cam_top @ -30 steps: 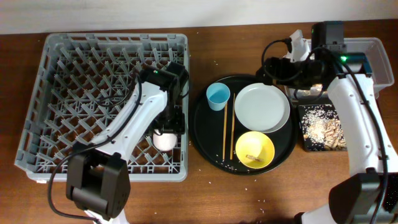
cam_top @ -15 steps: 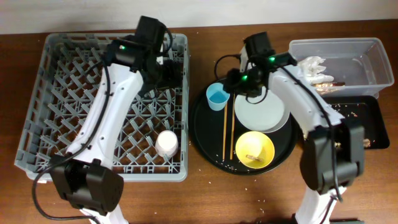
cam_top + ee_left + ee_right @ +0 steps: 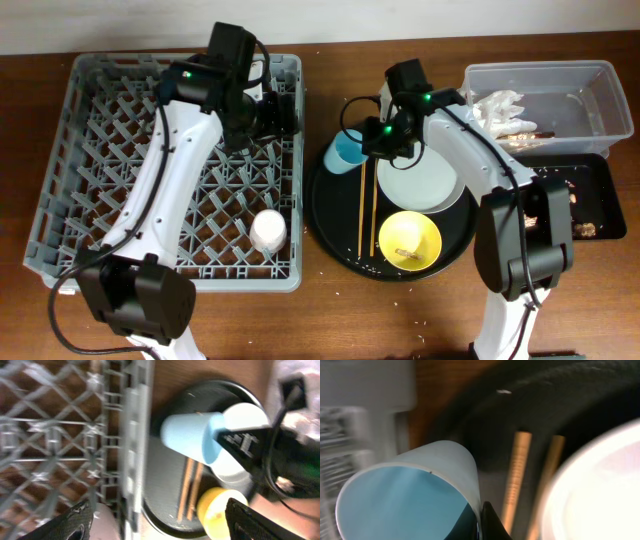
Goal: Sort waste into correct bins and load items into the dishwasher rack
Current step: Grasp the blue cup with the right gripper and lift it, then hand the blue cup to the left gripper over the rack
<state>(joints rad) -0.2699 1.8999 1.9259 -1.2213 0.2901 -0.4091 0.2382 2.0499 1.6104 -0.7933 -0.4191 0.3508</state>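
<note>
The light blue cup (image 3: pixel 342 156) leans at the left edge of the round black tray (image 3: pixel 330 225), and my right gripper (image 3: pixel 362 148) is shut on its rim. In the right wrist view the fingers (image 3: pixel 490 522) pinch the cup (image 3: pixel 405 495) wall. My left gripper (image 3: pixel 285 113) hangs open and holds nothing over the far right side of the grey dishwasher rack (image 3: pixel 90 140). The pink cup (image 3: pixel 267 230) stands upside down in the rack. The white plate (image 3: pixel 425 180), the yellow bowl (image 3: pixel 410 238) and two chopsticks (image 3: pixel 363 205) lie on the round tray.
The clear tub (image 3: pixel 590 100) at the back right holds the crumpled napkin (image 3: pixel 497 103) and the brown-gold wrapper (image 3: pixel 527 135). In front of it the shallow black tray (image 3: pixel 585 190) holds food scraps. A few rice grains lie on the wooden table (image 3: pixel 400 310).
My right gripper came from the tub to the blue cup and shut on its rim, tipping it. My left gripper left the pink cup in the rack and moved to the rack's far side.
</note>
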